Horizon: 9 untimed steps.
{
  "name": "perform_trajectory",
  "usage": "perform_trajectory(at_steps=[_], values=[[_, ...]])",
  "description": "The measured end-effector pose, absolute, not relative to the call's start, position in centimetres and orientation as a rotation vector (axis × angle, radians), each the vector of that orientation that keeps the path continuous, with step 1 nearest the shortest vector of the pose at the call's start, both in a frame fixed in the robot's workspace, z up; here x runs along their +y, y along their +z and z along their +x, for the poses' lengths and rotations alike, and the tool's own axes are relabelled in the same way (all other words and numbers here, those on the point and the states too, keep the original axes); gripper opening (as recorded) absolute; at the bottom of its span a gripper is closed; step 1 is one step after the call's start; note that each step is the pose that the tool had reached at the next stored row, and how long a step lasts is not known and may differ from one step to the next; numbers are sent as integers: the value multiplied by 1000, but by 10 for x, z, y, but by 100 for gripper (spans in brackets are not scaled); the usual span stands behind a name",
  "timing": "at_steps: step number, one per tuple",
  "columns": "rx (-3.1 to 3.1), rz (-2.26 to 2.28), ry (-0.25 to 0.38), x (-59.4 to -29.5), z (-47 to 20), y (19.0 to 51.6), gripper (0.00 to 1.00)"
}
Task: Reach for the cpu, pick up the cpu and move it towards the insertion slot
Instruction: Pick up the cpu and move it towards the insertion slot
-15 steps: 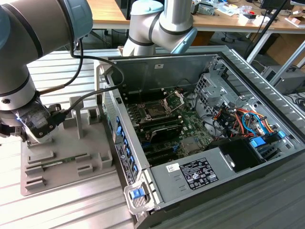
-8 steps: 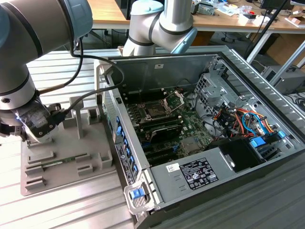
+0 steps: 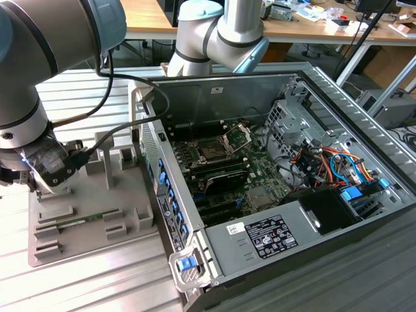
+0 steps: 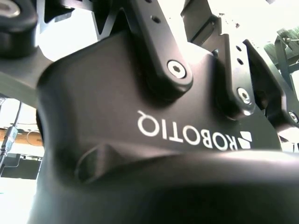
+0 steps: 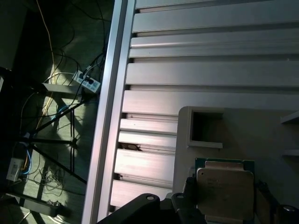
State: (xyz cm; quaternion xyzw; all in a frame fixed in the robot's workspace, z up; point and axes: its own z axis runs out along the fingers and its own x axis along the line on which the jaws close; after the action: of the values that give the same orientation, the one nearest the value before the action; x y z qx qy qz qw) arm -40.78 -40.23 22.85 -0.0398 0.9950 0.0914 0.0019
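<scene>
The cpu (image 5: 225,189), a small square chip with a whitish-silver metal face, lies on the grey plastic tray (image 5: 261,140), right at the black gripper (image 3: 38,182); whether the gripper has closed on it cannot be told. The dark, silver-framed insertion slot (image 3: 212,151) sits well apart from that tray, inside the open computer case (image 3: 260,91).

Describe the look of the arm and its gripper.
The arm has silver-grey tubular segments with pale blue joint caps, and black cables loop off its wrist. The gripper is matte black with white lettering; silver hex bolts pin its link bars.
</scene>
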Motion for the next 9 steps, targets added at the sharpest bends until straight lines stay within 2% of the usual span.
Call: perform_trajectory(at_steps=[9], values=[[3122, -125, 289, -402, -408, 231, 55]])
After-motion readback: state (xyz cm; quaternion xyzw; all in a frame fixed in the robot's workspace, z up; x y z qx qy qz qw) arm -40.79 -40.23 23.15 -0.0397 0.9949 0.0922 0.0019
